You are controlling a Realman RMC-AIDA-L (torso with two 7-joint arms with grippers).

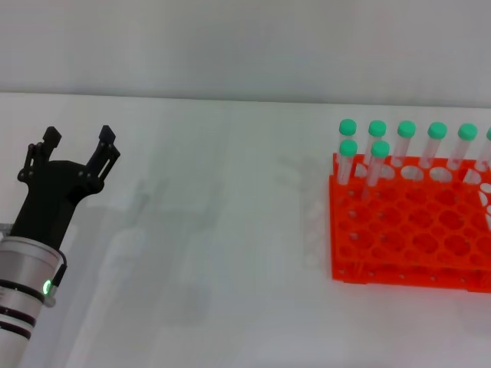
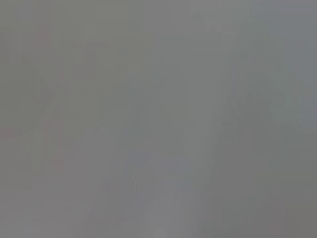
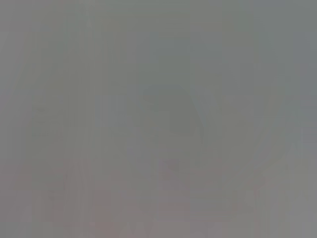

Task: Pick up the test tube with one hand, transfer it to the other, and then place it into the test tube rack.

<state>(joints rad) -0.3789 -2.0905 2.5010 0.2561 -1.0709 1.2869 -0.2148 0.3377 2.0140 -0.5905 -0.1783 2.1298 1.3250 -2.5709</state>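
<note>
The left hand [image 1: 79, 146] sits at the left edge of the head view, a black multi-fingered gripper on a silver-white wrist with black bands and a small green light. Its fingers [image 1: 105, 149] are spread apart with nothing between them, and they point toward the upper part of the frame, over the white worktop [image 1: 215, 253]. The right hand does not appear in the head view, and neither wrist view shows anything but a blank grey field.

The test tube rack [image 1: 410, 230], bright orange with a grid of round holes, stands at the right side of the frame, well apart from the left hand, with bare worktop between them. Green-capped test tubes [image 1: 377, 157] stand upright in its far rows: a back row running to the right edge of the frame, and two more just in front of it at the rack's left end. No tube lies loose on the worktop within view, and no single tube can be told apart from the others.

No writing or labels can be read.
</note>
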